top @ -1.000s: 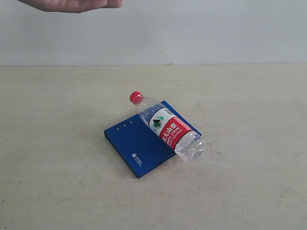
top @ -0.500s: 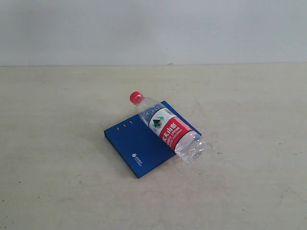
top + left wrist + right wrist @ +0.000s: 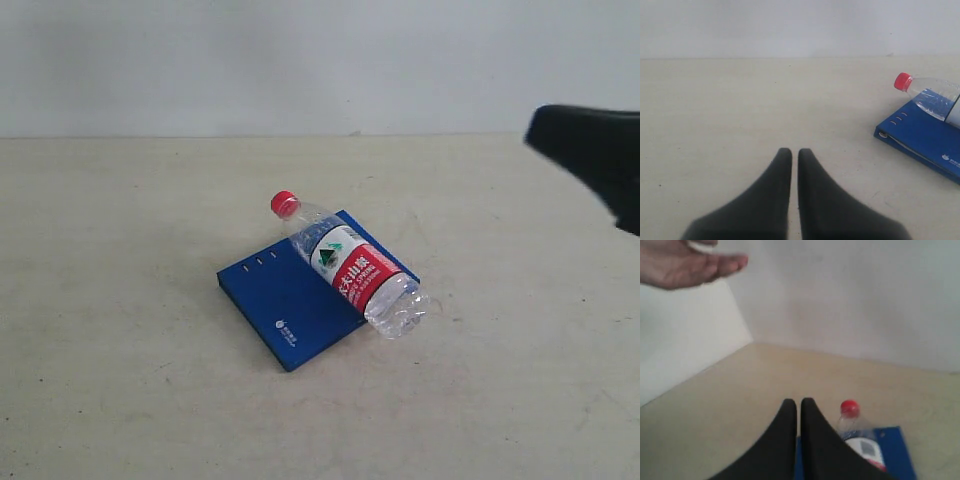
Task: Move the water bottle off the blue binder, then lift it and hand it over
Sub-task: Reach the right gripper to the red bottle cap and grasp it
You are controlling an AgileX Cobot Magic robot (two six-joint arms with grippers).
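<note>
load: water bottle [image 3: 348,268] lay across blue binder [image 3: 290,300]
fingers: left fingers [image 3: 782,167], right fingers [image 3: 787,426] were pinched together
need: right pair had to spread before nudging

The left gripper [image 3: 791,152] and right gripper [image 3: 798,402] are smooth, matte black and tapered

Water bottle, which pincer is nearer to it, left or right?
Right, probably. The right pincer hangs raised, pointed toward the water bottle; the left pincer sits low, farther off beyond its cap end.
</note>
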